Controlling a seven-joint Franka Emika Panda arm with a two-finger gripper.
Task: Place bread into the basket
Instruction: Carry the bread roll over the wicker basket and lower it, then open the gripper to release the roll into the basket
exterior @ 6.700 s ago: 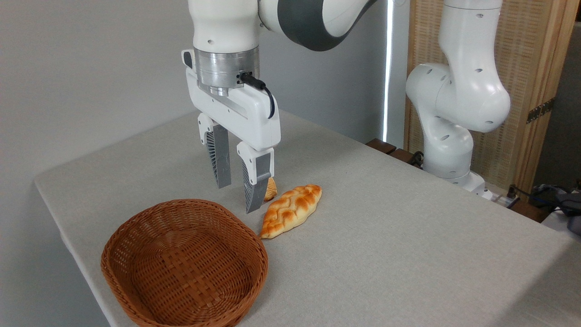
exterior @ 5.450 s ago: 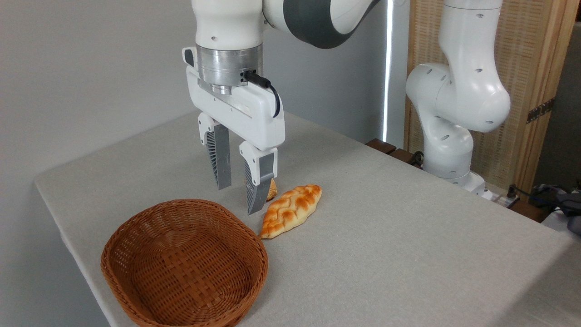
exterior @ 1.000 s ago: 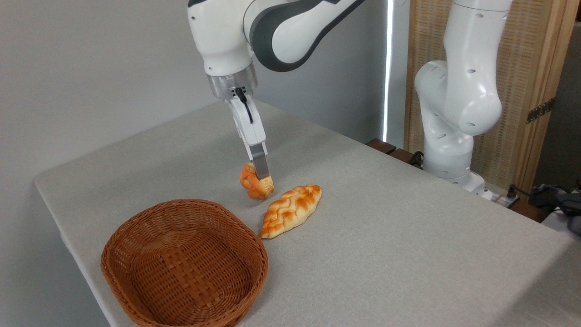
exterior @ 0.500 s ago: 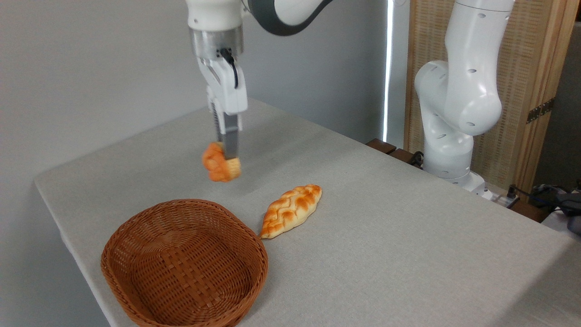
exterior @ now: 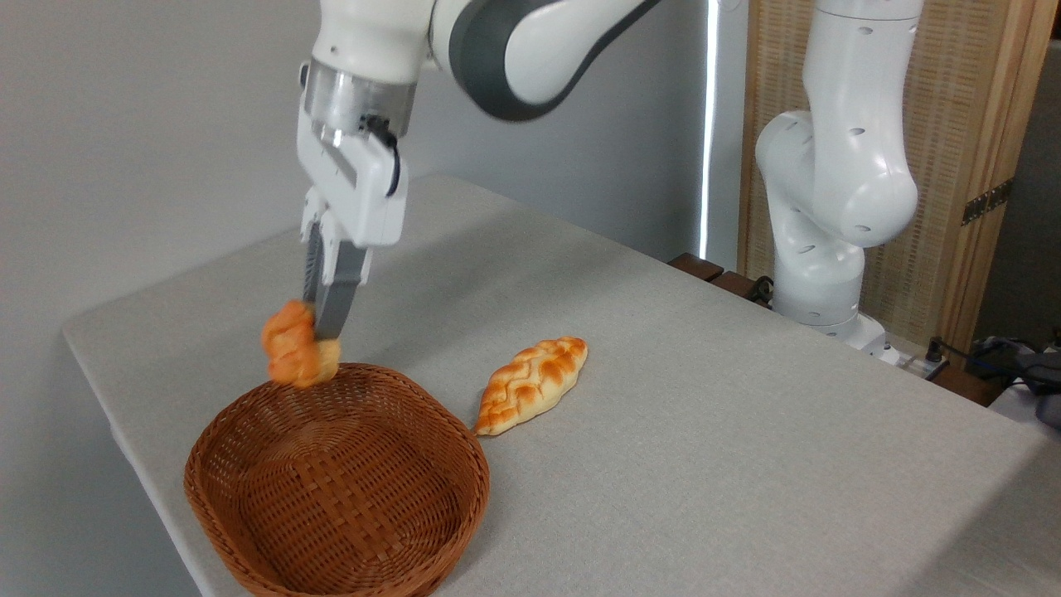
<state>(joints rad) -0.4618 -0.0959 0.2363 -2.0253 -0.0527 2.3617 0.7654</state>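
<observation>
Oval brown woven wicker basket (exterior: 249, 531) sits nearest, at the front-left of the grey cloth-covered table (exterior: 704, 464), empty inside, low sides. Just right of its far rim lies a long leaf-shaped braided golden loaf (exterior: 532, 384), flat on the cloth, tip close to the rim but looks apart from it; not the target.

Small knobbly golden-orange bread roll (exterior: 297, 355) is off the table, in the air, at the basket's far-left rim, seemingly just above it. White two-finger gripper (exterior: 319, 330) points down with a slight tilt, fingers clamped narrow on the roll's upper part; most of the roll hangs below and left of the tips. Hold looks off-centre, so it could twist or slip.

Step in hand: carry to the basket, nearly done. To do it well: bring the roll toward the camera and a bit right so it hangs over the middle of the weave, not the rim. Lower until it is below the rim line, then let go, so it cannot bounce out. Avoid sharp swings with this shallow pinch. Lift straight up afterwards, clear of the wicker.

White arm base (exterior: 816, 282) stands far right, well apart.
</observation>
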